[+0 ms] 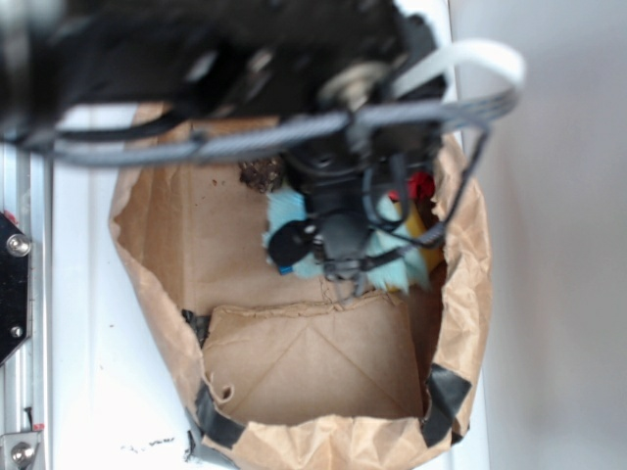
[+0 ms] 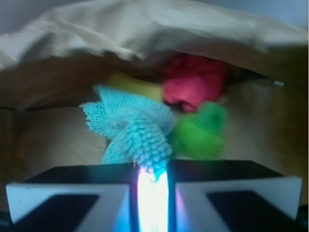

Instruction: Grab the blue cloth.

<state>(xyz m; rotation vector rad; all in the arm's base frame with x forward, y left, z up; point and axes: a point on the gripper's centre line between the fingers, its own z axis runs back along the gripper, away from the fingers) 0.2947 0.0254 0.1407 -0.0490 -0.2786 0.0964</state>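
Gripper (image 2: 153,186) pinched a fold of the blue cloth (image 2: 130,128); green plush (image 2: 200,130) at its 3 o'clock, red item (image 2: 193,82) at 1, inside paper bag (image 1: 313,362).

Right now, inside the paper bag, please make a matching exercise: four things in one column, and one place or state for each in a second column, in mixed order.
Things:
1. blue cloth
2. red item
3. green toy
4. paper bag

Places or states (wrist view for a to c):
a. right of the cloth, below the red item
b. lies open on the white surface, dark tape at its near corners
c. pinched between the fingers of the gripper
d. farthest back, upper right of the pile

Pairs: 1-c, 2-d, 3-a, 4-b
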